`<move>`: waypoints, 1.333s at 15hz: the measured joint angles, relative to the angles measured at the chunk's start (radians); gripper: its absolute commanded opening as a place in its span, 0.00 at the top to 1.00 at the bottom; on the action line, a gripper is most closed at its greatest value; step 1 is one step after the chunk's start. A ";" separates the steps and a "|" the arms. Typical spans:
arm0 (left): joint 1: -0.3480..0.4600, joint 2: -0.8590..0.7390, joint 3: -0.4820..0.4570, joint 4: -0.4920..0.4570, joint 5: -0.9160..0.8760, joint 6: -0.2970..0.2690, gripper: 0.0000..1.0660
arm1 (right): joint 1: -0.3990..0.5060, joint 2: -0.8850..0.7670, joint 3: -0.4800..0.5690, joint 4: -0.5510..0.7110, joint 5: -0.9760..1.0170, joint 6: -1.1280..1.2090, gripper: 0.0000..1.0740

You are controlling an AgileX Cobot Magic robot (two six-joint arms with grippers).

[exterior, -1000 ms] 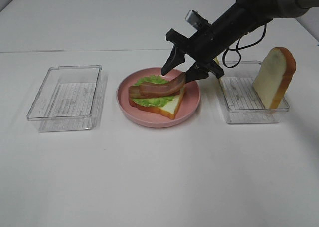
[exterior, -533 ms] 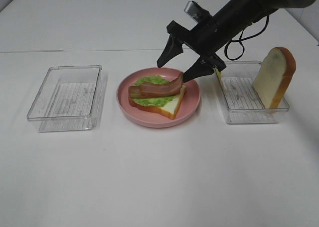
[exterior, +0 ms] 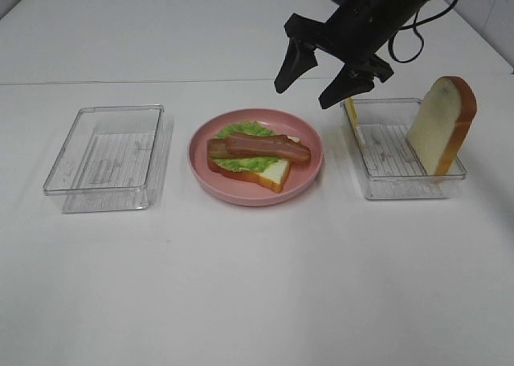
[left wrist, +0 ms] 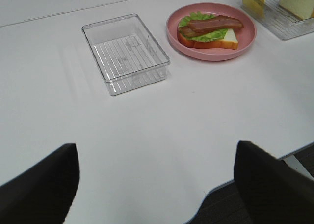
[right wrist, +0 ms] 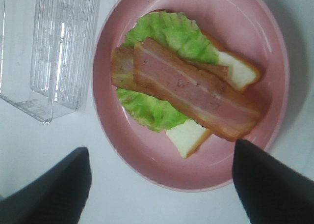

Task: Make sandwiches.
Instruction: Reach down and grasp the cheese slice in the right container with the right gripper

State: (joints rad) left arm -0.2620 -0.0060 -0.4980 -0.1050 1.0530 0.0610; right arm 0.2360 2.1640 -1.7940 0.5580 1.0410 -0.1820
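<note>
On the pink plate (exterior: 309, 169) lies a partly built sandwich (exterior: 255, 159): a white bread slice, green lettuce and two brown bacon strips (right wrist: 196, 95) flat on top. My right gripper (exterior: 310, 83) hangs open above the plate's far right side, holding nothing; its dark fingers (right wrist: 260, 184) frame the plate (right wrist: 147, 150) in the right wrist view. Another bread slice (exterior: 440, 125) stands upright in the right clear tray (exterior: 393, 181), with a yellow cheese square (exterior: 351, 113) at that tray's left end. My left gripper (left wrist: 157, 184) is open near the table's front edge, far from the sandwich (left wrist: 208, 30).
An empty clear tray (exterior: 108, 153) sits left of the plate; it shows in the left wrist view as the clear tray (left wrist: 125, 52). The white table's front edge (left wrist: 216, 194) runs close under the left gripper.
My right gripper opened, let go of the bacon strip and rose up and to the right. The strip, tilted before, now lies flat on the sandwich.
</note>
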 measured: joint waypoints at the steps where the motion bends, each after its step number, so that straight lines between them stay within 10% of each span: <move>1: 0.000 0.000 0.000 0.000 0.000 0.000 0.24 | 0.000 -0.014 0.000 -0.042 -0.009 0.022 0.30; 8: 0.000 0.000 0.000 0.000 0.000 0.000 0.24 | 0.000 -0.015 -0.096 -0.395 -0.044 0.182 0.30; 20: 0.000 0.000 0.000 0.000 0.000 0.000 0.24 | 0.000 0.175 -0.229 -0.567 -0.052 0.220 0.36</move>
State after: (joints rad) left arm -0.2620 -0.0060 -0.4980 -0.1050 1.0530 0.0610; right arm 0.2360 2.3390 -2.0230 -0.0090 0.9890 0.0380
